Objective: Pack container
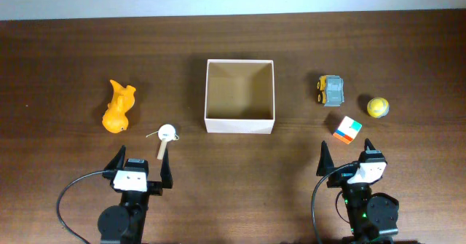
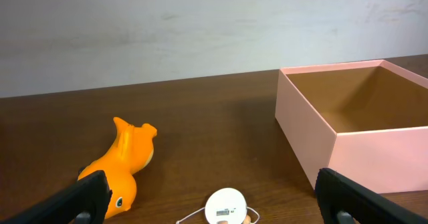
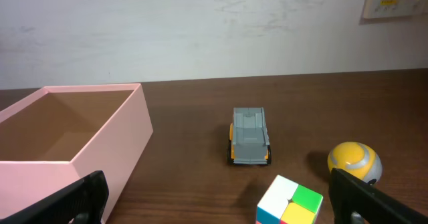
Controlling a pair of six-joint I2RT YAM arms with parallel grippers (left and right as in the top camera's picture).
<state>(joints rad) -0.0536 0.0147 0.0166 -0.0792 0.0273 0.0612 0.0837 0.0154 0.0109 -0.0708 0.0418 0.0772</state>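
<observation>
At table's (image 1: 240, 200) near edge, left gripper (image 1: 143, 160) and right gripper (image 1: 346, 155) both stand spread wide, holding nothing. Ahead of left: white disc on a stick (image 1: 167, 133), then orange toy animal (image 1: 119, 107). Ahead of right: colour cube (image 1: 347, 130), grey toy truck (image 1: 332, 90), yellow ball (image 1: 377, 108). Container (image 1: 239, 125) sits mid-table between the groups, empty. Judgement: packing not begun, five items left. Open wood surrounds the box; its walls are the only edges to clear.

Overhead looks down at a slant; wrist views low, forward, sharing container (image 2: 378, 150)
</observation>
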